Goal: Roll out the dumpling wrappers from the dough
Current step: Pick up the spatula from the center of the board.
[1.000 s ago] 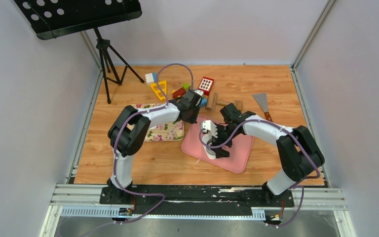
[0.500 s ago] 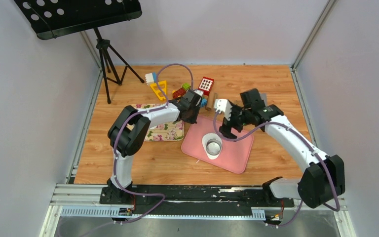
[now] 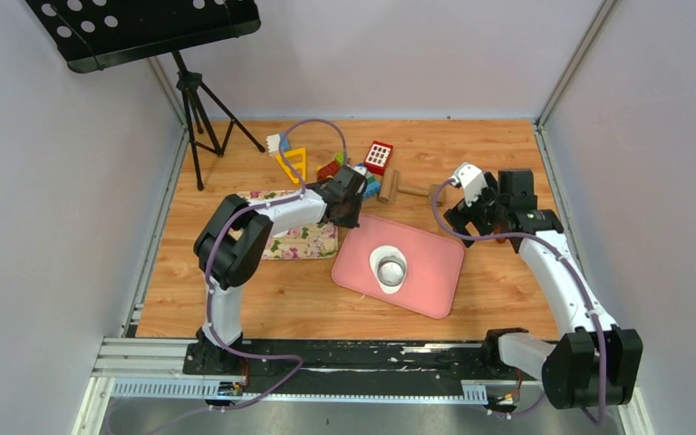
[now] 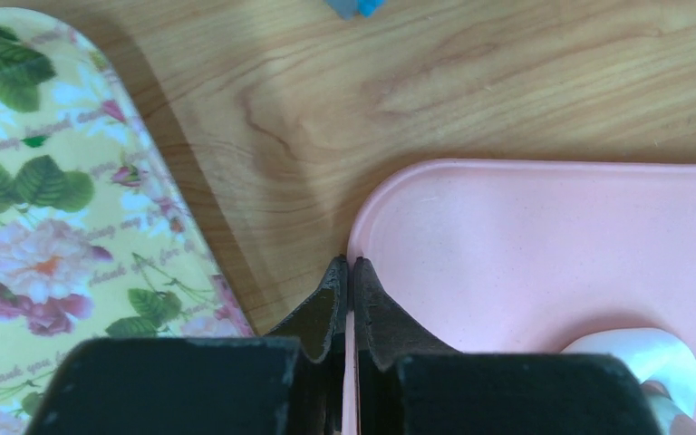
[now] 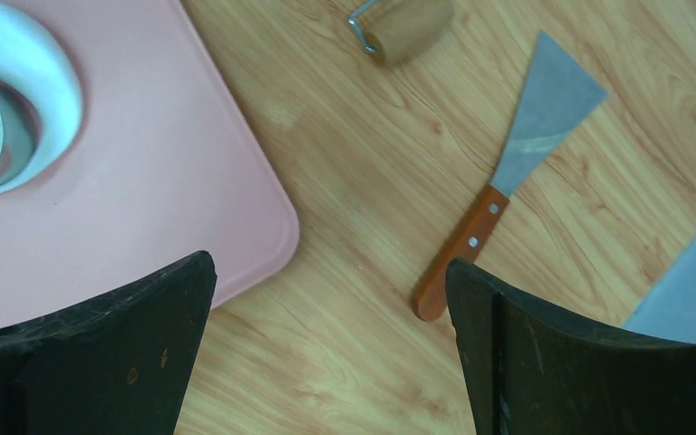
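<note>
Right gripper (image 5: 328, 265), jaws wide apart and empty, has swung off the pink rubbery mat (image 3: 435, 272) and now hangs above the wood-handled metal scraper (image 5: 544, 100). Flattened white dough (image 3: 388, 253) lies on the mat, with the small metal ring (image 3: 391, 270) left sitting in it. I judge the cutting done and lifting next. Left gripper (image 4: 345, 272) keeps pinching the mat's edge.
</note>
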You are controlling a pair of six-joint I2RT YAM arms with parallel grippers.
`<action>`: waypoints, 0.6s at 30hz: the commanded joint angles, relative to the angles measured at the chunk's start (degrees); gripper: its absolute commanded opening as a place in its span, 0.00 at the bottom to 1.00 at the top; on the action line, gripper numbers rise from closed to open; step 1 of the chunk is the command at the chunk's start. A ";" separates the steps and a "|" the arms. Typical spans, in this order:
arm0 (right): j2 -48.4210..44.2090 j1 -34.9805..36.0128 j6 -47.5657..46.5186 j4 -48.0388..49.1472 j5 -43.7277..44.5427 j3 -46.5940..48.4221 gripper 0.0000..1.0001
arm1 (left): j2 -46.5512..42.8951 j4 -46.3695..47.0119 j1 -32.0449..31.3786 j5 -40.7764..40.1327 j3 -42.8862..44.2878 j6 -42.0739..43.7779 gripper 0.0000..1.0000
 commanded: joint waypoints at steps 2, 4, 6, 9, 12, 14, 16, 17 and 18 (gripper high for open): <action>-3.03 -6.75 5.19 6.21 7.28 -1.78 1.00 | -0.49 -1.21 4.82 -1.19 -1.05 -3.09 0.00; -2.25 -10.03 5.36 6.28 6.28 -1.76 1.00 | -0.54 -1.75 5.63 -1.39 -0.99 -3.71 0.00; -0.75 -11.91 5.13 5.48 5.97 -1.32 1.00 | -1.26 -1.65 6.01 -2.17 -1.80 -4.55 0.00; 1.31 -13.27 5.05 5.10 7.03 -1.13 1.00 | -2.66 -1.39 6.66 -0.87 -3.01 -6.25 0.00; 2.78 -14.11 4.84 5.13 8.19 -1.26 1.00 | -3.91 -0.47 6.60 0.70 -4.57 -6.80 0.00; 4.19 -14.41 4.91 5.44 9.15 -1.42 1.00 | -3.96 -0.95 6.61 2.62 -4.36 -6.51 0.07; 6.05 -14.77 4.89 5.74 10.32 -1.07 0.97 | -4.15 -1.31 6.59 4.46 -3.66 -6.05 0.26; 7.00 -15.08 4.90 5.79 10.83 -0.84 0.95 | -4.47 -1.45 6.59 4.72 -3.45 -5.75 0.34; 8.04 -15.36 4.98 5.79 11.21 -0.66 0.93 | -4.96 -1.36 6.61 6.04 -3.31 -5.47 0.42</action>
